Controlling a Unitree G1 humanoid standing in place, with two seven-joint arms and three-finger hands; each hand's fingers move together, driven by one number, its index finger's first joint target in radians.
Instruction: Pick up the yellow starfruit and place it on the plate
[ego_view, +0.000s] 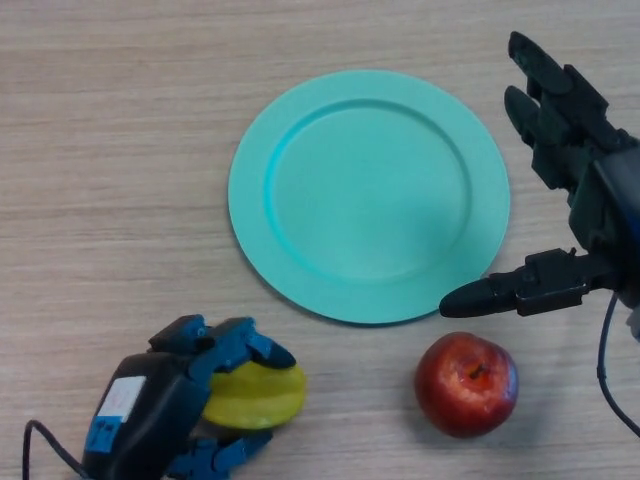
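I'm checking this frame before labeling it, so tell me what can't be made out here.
Head view only:
- Starfruit: the left hand curls round it, hiding part of its shape and whether it has left the table.
- Left hand: its lower part is cut off by the bottom edge.
- Right hand: its wrist side runs off the right edge, fingers straight beside the teal plate.
- Red apple: underside unseen.

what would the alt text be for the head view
The left robot hand grips a yellow starfruit at the near left of a pale wooden table. An empty round turquoise plate sits beyond, a red apple near right, the right robot hand open beside the plate.
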